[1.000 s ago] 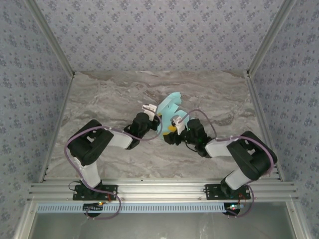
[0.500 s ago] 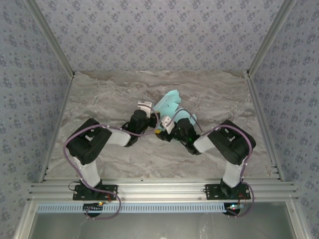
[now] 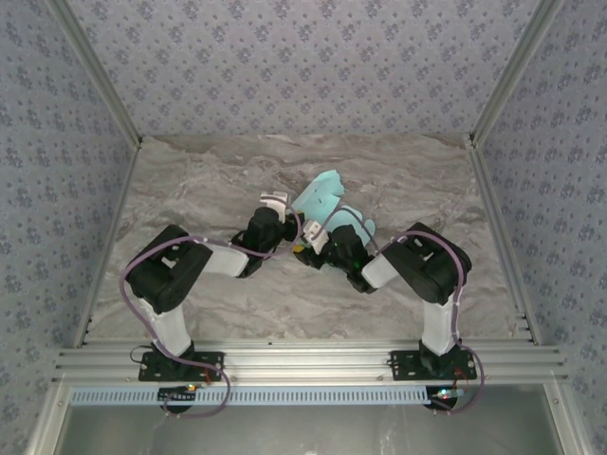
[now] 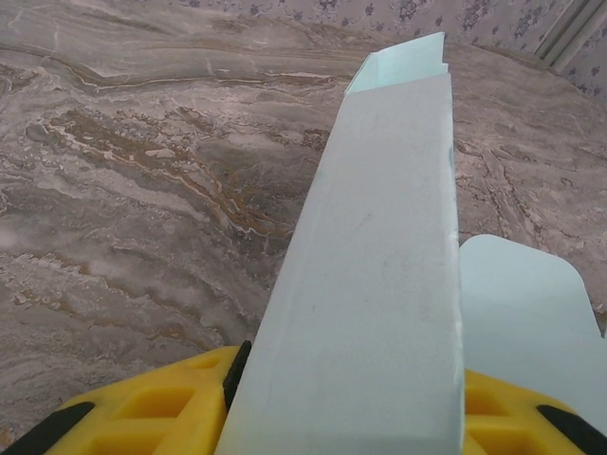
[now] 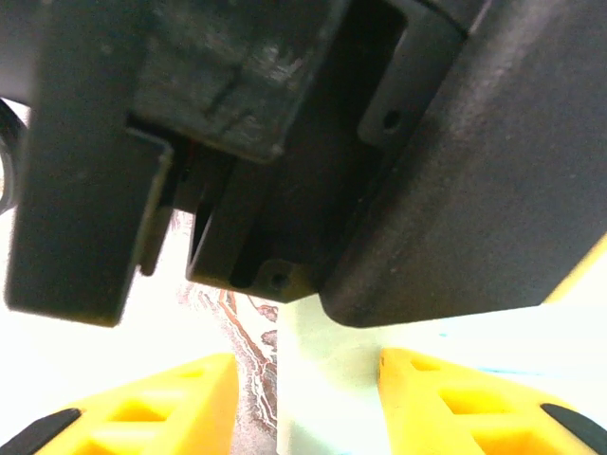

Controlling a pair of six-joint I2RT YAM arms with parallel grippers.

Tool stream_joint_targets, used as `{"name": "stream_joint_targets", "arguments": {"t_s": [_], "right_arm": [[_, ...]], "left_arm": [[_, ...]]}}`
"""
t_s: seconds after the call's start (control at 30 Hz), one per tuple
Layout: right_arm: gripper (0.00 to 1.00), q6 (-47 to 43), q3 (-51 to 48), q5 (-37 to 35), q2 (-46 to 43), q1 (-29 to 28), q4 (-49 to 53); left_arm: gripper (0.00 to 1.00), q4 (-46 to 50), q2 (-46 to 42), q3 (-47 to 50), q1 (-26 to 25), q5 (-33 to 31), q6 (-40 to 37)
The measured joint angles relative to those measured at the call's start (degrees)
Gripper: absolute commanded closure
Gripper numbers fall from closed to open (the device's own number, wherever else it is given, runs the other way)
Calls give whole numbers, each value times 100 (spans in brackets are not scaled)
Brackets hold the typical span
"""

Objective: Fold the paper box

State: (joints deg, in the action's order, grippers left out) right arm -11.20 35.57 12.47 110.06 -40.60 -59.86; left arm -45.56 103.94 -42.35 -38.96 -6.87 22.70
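**Item 1. Paper box** [image 3: 321, 197]: light turquoise thin card, partly folded, its faces plain in colour. It is held up off the marble-patterned tabletop [image 3: 190, 190] near the middle, between the two arms' front ends. In the left wrist view one long creased panel runs away from the camera to a small folded end flap. A rounded flap [image 4: 517, 303] lies to the panel's right.

**Item 2. Left tool** [image 4: 346, 403]: yellow fingers with black tips, set on either side of the long panel's near end. The jaws are closed onto the card and grip it.

**Item 3. Right tool** [image 5: 308, 403]: yellow fingers [image 5: 142, 408] of the same kind, standing apart. Pale card sits between them, close against the right-hand finger. A strip of tabletop shows between the card and the other finger, so the jaws are parted and not clamped on it. A black housing [image 5: 285, 142] looms close above.

**Item 4. Surroundings**: blue-grey floral wall covering [image 3: 285, 57] on three sides, an aluminium rail [image 3: 303, 365] carrying both arm bases, and purple cables [image 3: 142, 261] along the arms.
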Motion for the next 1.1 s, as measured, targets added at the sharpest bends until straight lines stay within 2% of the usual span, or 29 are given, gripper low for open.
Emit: {"name": "stream_joint_targets", "arguments": {"t_s": [0.17,0.3,0.4,0.53,0.7,0.73,0.8,0.83,1.1], "right_arm": [[56,35,74,-271,48,-76,2],[66,111,186,-474,85,-107,61],[75,170,210,-546,85,-107,105],[77,179,214,-560,85,-118,122],[80,195,214,-452,85,-96,142],[81,197,214,-450,85,-59,155],[81,199,219,-448,85,46,195],[82,195,216,-387,81,107,173],[83,199,304,-33,57,323,463]], "left_arm": [[81,46,0,-26,24,2,125],[79,57,0,-35,46,-22,208],[74,63,0,-48,70,-17,251],[67,92,-24,-52,72,4,249],[49,245,-146,-46,101,223,197],[42,282,-197,-33,109,339,181],[18,297,-319,22,138,667,197],[2,337,-378,52,170,719,251],[1,289,-964,323,920,1910,529]]}}
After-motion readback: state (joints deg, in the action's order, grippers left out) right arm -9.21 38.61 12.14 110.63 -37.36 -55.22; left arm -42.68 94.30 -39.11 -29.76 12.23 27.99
